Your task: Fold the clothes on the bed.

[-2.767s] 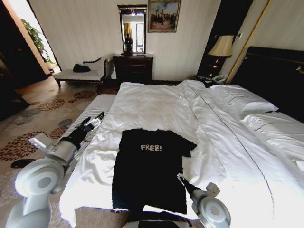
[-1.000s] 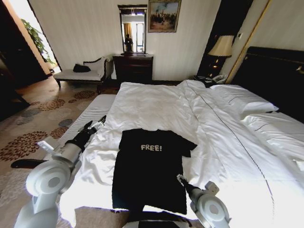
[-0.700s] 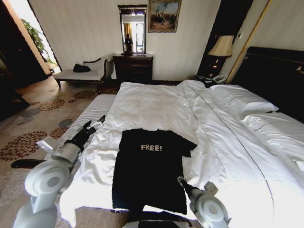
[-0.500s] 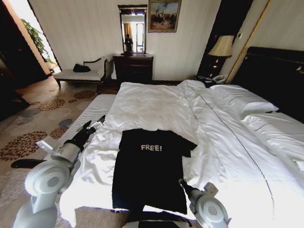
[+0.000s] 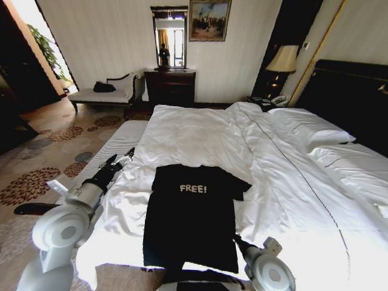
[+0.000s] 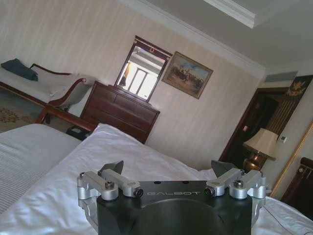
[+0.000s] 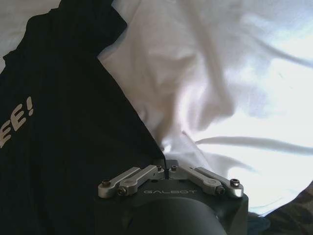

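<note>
- The black T-shirt (image 5: 191,215) lies flat on the white duvet (image 5: 200,136) of the bed (image 5: 291,176), near the foot edge closest to the robot. Its white "FREE!" letters face up.
- The shirt's right sleeve is partly folded in at its end.
- The right gripper (image 5: 237,240) is low at the shirt's right side, near the bottom hem. In the right wrist view the right gripper (image 7: 168,170) has its fingers pressed together right where the shirt edge meets the duvet. I cannot tell if it pinches any cloth.
- The left gripper (image 5: 123,157) hangs over the left edge of the bed, well apart from the shirt. In the left wrist view its fingers (image 6: 111,167) stand wide apart with nothing between them.
- Compared with 0.5 s ago, the right gripper has slid a little nearer to the robot along the shirt's edge. The left arm and the shirt have not moved.
- 2 pillows (image 5: 315,130) lie by the dark headboard (image 5: 351,97).
</note>
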Available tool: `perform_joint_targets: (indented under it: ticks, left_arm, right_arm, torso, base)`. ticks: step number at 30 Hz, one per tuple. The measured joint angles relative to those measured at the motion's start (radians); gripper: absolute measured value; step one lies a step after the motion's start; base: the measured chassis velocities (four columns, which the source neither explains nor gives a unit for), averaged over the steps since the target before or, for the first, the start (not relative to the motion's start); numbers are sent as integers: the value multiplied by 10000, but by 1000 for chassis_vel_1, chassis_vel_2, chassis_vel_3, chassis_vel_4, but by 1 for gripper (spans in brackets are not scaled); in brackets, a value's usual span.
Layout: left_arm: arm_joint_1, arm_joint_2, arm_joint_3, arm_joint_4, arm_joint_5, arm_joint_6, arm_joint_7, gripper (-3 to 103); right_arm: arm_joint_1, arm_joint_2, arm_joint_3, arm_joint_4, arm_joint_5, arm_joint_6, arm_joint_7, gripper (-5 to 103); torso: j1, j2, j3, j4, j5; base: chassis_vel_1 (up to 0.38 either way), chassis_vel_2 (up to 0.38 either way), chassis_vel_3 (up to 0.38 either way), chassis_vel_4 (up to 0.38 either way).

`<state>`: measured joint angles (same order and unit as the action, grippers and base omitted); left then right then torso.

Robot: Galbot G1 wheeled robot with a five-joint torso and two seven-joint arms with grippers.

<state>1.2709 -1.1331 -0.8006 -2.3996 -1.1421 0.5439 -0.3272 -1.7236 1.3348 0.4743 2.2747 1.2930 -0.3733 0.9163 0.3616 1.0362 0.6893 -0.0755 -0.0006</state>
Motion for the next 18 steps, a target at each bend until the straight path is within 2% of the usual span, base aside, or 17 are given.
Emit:
perform_joint_targets:
  ticks: [18]
  left_arm:
    - [12, -11, 82, -1, 39, -15, -1, 100]
  right_arm:
    - [-332, 10, 128, 108, -198, 139, 82, 0]
  torso:
    - [0, 0, 0, 0, 0]
  base:
    - [0, 0, 0, 0]
